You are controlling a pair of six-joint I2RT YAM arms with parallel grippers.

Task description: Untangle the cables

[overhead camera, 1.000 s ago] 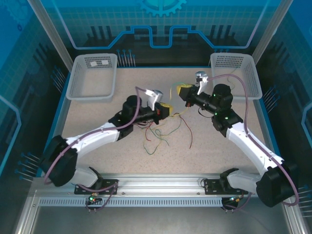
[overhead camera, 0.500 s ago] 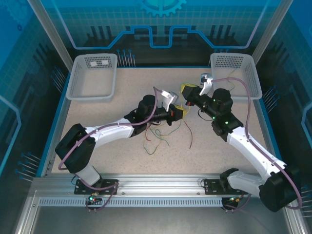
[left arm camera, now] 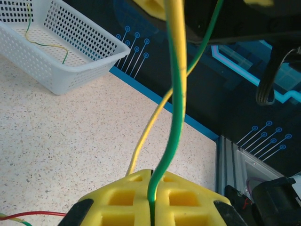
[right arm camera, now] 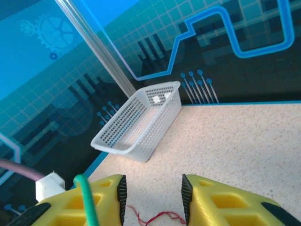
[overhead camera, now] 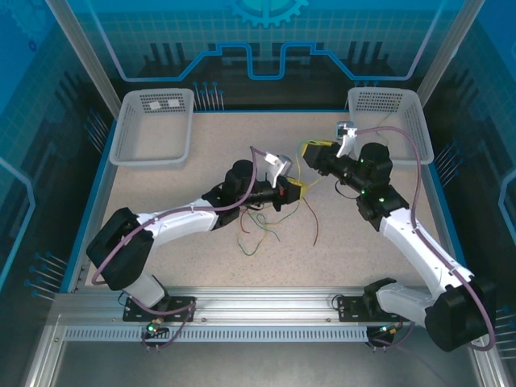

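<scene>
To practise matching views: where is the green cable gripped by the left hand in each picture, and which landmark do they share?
Top external: green cable, a faint line between left hand and right hand.
Left wrist: centre, rising from the shut fingers.
Right wrist: lower left, draped over a yellow finger.
Shared landmark: the speckled table.

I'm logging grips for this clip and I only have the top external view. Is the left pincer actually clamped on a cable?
Observer: Yes. In its wrist view the left pincer is shut on the green cable, which rises out of it.
Operator: And the right pincer?
Observer: Its wrist view shows the right pincer open with nothing in the gap. A red cable lies on the table below.
Operator: Anything in a basket?
Observer: The left wrist view shows a thin yellow-green wire inside a white basket.
</scene>
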